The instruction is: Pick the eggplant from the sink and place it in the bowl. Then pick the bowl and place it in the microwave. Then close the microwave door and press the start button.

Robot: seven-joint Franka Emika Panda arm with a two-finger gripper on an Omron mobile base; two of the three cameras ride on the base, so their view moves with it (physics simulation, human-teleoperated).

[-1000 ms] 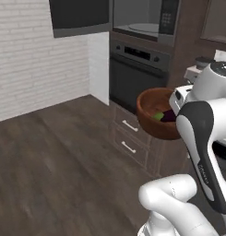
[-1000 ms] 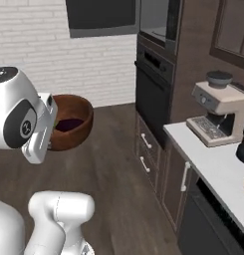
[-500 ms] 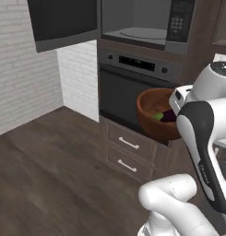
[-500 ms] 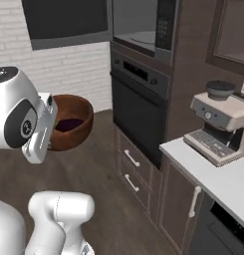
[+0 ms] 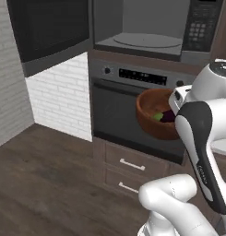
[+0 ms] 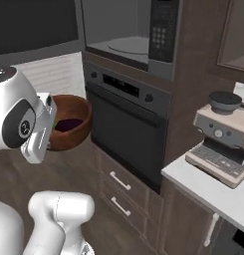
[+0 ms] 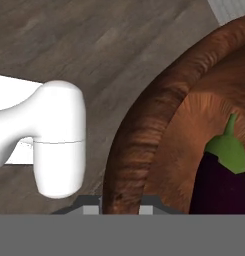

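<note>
My gripper (image 7: pixel 121 207) is shut on the thick rim of the reddish-brown wooden bowl (image 7: pixel 144 135), which hangs in the air in front of the arm. The bowl (image 5: pixel 150 115) (image 6: pixel 76 128) sits at oven height, below the microwave opening. Inside it lies the dark purple eggplant (image 7: pixel 220 186) (image 5: pixel 168 116) (image 6: pixel 68 124) with its green stem end. Above stands the microwave (image 5: pixel 146 34) (image 6: pixel 124 31), its turntable showing, its keypad (image 5: pixel 197 26) (image 6: pixel 158 25) on the right. The microwave door (image 5: pixel 50 30) (image 6: pixel 34 22) is swung wide open to the left. The sink is out of view.
A black oven (image 5: pixel 128 108) (image 6: pixel 124 119) sits under the microwave, with two drawers (image 5: pixel 132 165) (image 6: pixel 118 187) below it. At the right, a coffee machine (image 6: pixel 220 134) stands on a white counter (image 6: pixel 213 191). A white brick wall (image 5: pixel 59 97) and wooden floor (image 5: pixel 45 184) lie left.
The base has moved, so the whole scene shifted: microwave and oven now stand closer and more in front. The bowl with the eggplant stays held the same way.
</note>
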